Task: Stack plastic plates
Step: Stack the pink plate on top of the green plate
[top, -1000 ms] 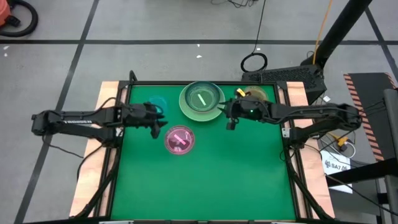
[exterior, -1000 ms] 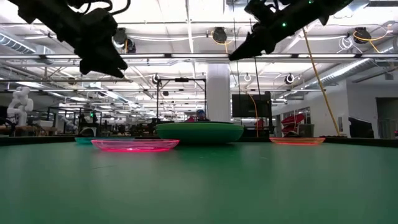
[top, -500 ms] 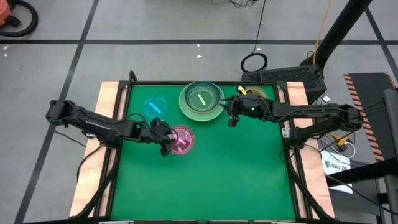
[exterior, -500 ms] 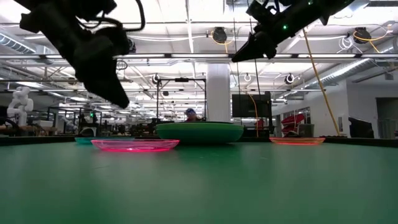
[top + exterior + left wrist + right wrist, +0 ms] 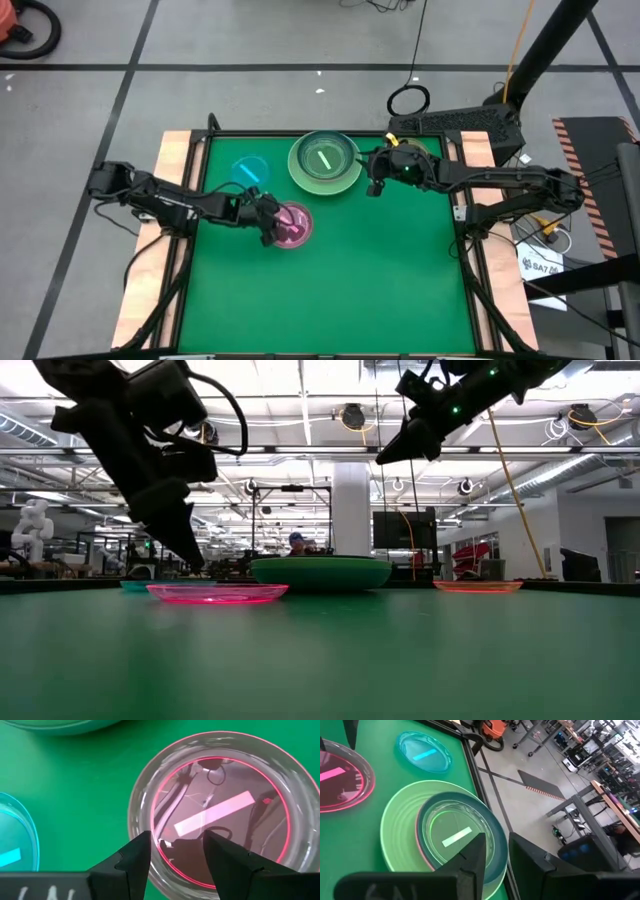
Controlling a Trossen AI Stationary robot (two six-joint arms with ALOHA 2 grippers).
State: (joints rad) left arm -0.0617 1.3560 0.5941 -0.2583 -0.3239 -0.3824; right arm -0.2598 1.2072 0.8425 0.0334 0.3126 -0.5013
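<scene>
Directly beneath the left gripper (image 5: 175, 852), whose fingers are standing apart astride its near rim, the magenta plate (image 5: 220, 805) is lying flat mid-table; the right gripper (image 5: 372, 187) is hovering farther off, slightly parted.

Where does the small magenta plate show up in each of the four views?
High view: magenta plate, left of centre, at the left pincer.
Low view: flat pink disc, left of the green stack.
Left wrist view: fills the frame beyond the pincer's fingers.
Right wrist view: at the picture's left edge.
Shared landmark: the blue plate beside it.
</scene>
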